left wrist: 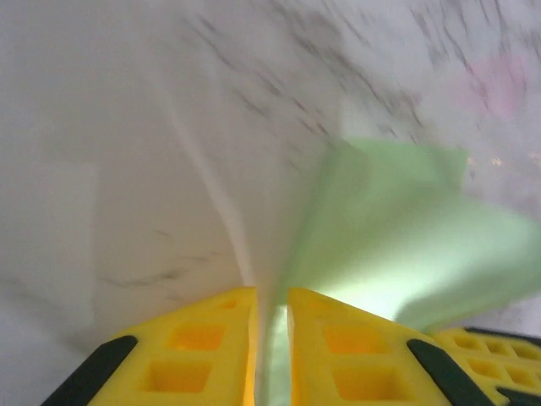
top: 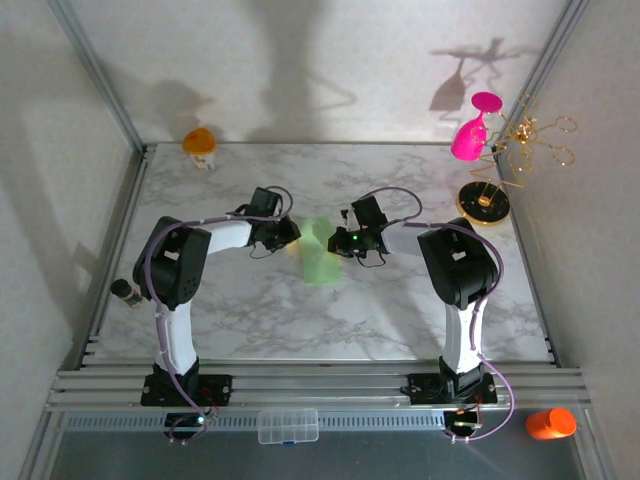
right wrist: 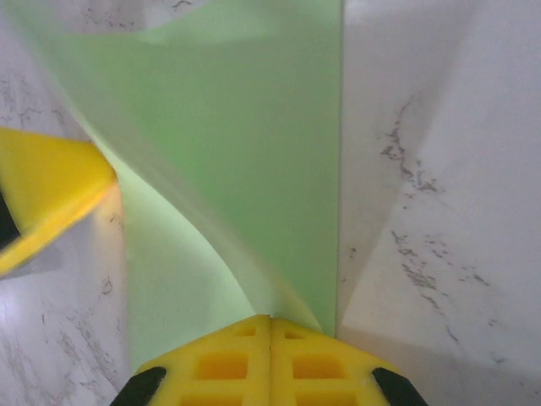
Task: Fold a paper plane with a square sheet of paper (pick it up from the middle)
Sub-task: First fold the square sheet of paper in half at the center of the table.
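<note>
Over the table (top: 250,320), paper (top: 320,255) lengthwise near-to-far

The paper (top: 320,255) is thin, smooth and matt, glowing where light passes through it. The fingers (right wrist: 220,365) are matt yellow plastic with moulded square recesses. The table (top: 260,320) is smooth, marble-patterned and faintly sheened, its frame (top: 320,384) dull grey metal, and the stand (top: 484,203) shiny gold metal.
</note>
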